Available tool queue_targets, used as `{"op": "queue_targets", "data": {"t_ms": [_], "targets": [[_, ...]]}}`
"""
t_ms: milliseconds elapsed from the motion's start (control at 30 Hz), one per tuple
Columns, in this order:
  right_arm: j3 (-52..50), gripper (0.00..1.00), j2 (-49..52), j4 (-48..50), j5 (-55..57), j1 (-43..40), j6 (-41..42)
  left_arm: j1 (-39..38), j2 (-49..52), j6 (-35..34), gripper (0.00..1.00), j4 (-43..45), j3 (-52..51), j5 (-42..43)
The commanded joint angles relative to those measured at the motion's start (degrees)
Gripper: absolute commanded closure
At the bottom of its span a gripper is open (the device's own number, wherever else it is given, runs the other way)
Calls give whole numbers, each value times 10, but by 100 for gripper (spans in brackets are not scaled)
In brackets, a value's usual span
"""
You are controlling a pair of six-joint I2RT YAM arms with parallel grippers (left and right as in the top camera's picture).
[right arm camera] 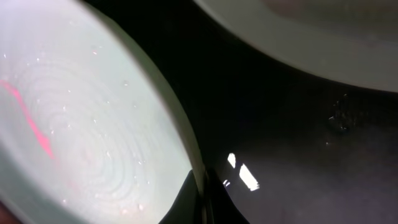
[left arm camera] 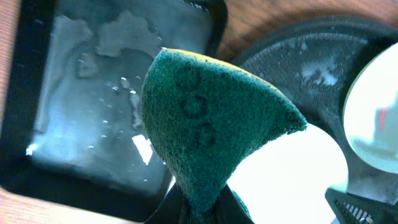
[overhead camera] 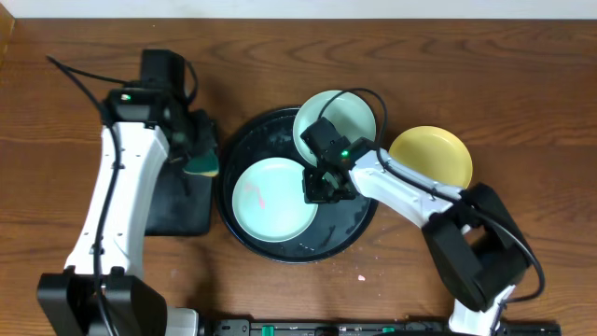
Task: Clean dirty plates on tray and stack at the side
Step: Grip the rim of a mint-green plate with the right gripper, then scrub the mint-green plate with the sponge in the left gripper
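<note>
The round black tray (overhead camera: 359, 224) holds a mint plate (overhead camera: 272, 201) with a red smear. My right gripper (overhead camera: 322, 184) is shut on that plate's right rim; the right wrist view shows the jaws (right arm camera: 203, 199) pinching the rim of the smeared plate (right arm camera: 81, 124). A second mint plate (overhead camera: 347, 119) rests on the tray's far right rim and also shows in the right wrist view (right arm camera: 311, 37). The yellow plate (overhead camera: 431, 156) lies on the table to the right. My left gripper (overhead camera: 199, 154) is shut on a green sponge (left arm camera: 211, 124), left of the tray.
A rectangular black tray (overhead camera: 173, 210), wet inside (left arm camera: 93, 93), lies under the left gripper beside the round tray (left arm camera: 292, 62). The right arm reaches over the tray from the front right. The table's front edge is close below the tray.
</note>
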Motion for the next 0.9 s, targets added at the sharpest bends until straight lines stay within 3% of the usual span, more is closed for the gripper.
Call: {"op": "queue_targets", "data": {"t_ms": [0, 300, 467, 667, 867], "targets": [[8, 99, 30, 0, -29, -19, 35, -30, 0, -41, 93, 24, -40, -9], [8, 99, 40, 5, -53, -35, 35, -130, 2, -89, 92, 135, -137, 10], [8, 99, 40, 5, -54, -35, 31, -188, 29, -194, 93, 159, -207, -93], [8, 99, 40, 6, -54, -35, 30, -197, 89, -191, 93, 221, -245, -74], [8, 99, 40, 4, -61, -35, 26, -195, 98, -78, 93, 231, -242, 72]]}}
